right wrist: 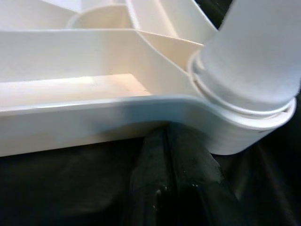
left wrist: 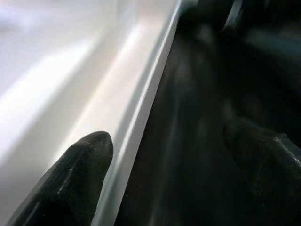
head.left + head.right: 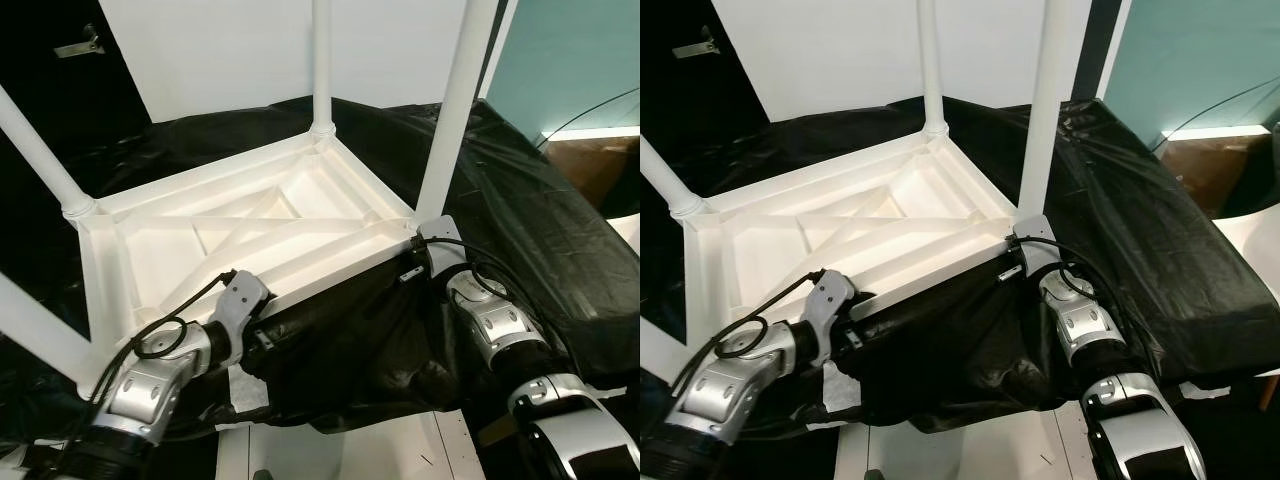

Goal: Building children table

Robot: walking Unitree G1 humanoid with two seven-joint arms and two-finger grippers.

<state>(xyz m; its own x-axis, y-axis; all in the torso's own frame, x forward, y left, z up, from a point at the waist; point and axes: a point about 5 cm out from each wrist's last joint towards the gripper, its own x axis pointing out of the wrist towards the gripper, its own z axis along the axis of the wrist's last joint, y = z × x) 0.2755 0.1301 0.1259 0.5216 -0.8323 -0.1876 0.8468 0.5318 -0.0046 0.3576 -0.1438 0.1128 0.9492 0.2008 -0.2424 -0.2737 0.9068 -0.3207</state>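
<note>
1. Children's table [image 3: 250,225]: white moulded plastic, lying upside down on a black plastic sheet [image 3: 520,210] spread over the work surface. The ribbed underside faces up. Legs stand upward from the corners: far leg [image 3: 321,60] at 12 o'clock, near-right leg [image 3: 455,100] at 2 o'clock, left leg [image 3: 40,155] at 10 o'clock, and another leg [image 3: 35,335] at 8 o'clock.
2. Left gripper [image 2: 164,155]: positioned at the near rim [image 2: 141,117] of the tabletop, at about 7 o'clock in the head view. Its fingers [image 2: 80,174] are spread apart and straddle the rim edge, one on the white side, one on the sheet side. No clamping is evident.
3. Right gripper [image 1: 171,188]: fingers pressed together, tips against the outer face of the rim at the near-right corner socket [image 1: 244,108], at about 4 o'clock. It grasps nothing.
4. Handling estimate: the part looks light and stiff, since the ribs brace the top. The glossy plastic is probably slippery, and the sheet beneath may let it slide.
5. Recommended hold: the rim flange near a corner, or a leg close to its socket, where the structure is strongest. Avoid levering on leg tips; the press-fit sockets could loosen.
</note>
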